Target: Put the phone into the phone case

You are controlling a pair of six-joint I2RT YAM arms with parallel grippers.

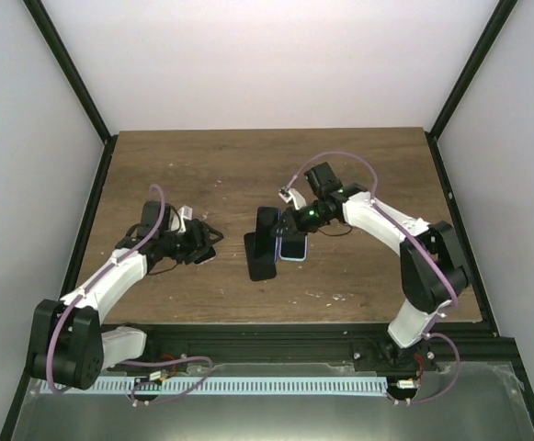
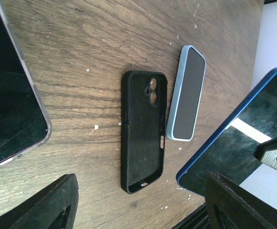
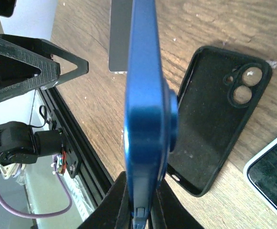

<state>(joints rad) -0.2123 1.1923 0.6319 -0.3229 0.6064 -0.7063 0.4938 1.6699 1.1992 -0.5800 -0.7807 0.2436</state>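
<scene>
The empty black phone case (image 1: 260,256) (image 2: 143,131) (image 3: 221,114) lies open side up in the middle of the wooden table. My right gripper (image 1: 289,220) (image 3: 145,205) is shut on the middle of a long side of a dark blue phone (image 3: 145,95) (image 2: 238,143). It holds the phone tilted, screen up, above the table, partly over the case. My left gripper (image 1: 204,244) (image 2: 140,191) is to the left of the case, low over the wood. Its black fingers (image 2: 50,205) stand wide apart with nothing between them.
A phone in a light-blue case (image 1: 293,246) (image 2: 187,93) (image 3: 271,176) lies face up just right of the black case. Another phone with a clear, greyish rim (image 2: 9,95) lies close to the left gripper. The black front rail (image 3: 76,138) borders the table's near edge.
</scene>
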